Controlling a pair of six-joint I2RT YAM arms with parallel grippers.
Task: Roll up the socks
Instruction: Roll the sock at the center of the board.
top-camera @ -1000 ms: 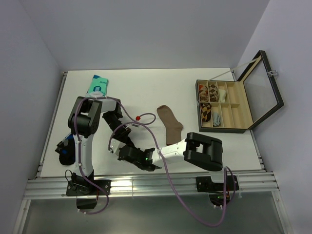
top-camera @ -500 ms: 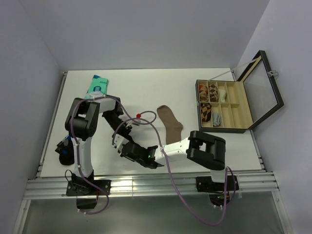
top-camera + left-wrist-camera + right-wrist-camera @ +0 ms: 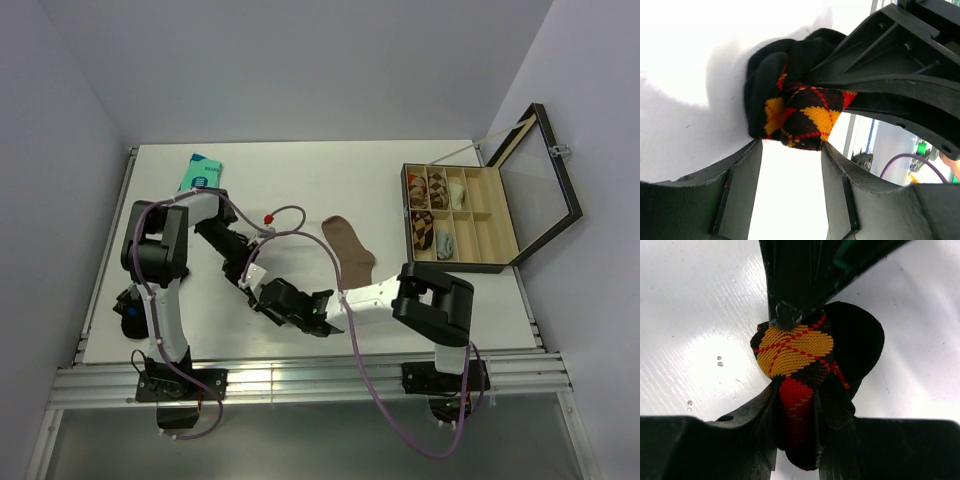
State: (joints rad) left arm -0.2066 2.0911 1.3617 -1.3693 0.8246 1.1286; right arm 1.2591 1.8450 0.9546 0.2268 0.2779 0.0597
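Lying left of the tan sock (image 3: pixel 350 255), the argyle sock (image 3: pixel 795 347) is clamped by the right gripper (image 3: pixel 797 390); the left gripper is partly open.

High rear camera looks down; both close wrist cameras share the argyle sock (image 3: pixel 802 112).

White-and-black arms (image 3: pixel 163 315), looping purple cables (image 3: pixel 356 355)

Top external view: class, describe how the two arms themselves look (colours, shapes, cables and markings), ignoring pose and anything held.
Both the left arm and the right arm alternate white tubular links with bulky black joint housings. Thin purple cables loop loosely along each, and one carries a small red marker. The wrist views show matte black, wedge-shaped fingers.
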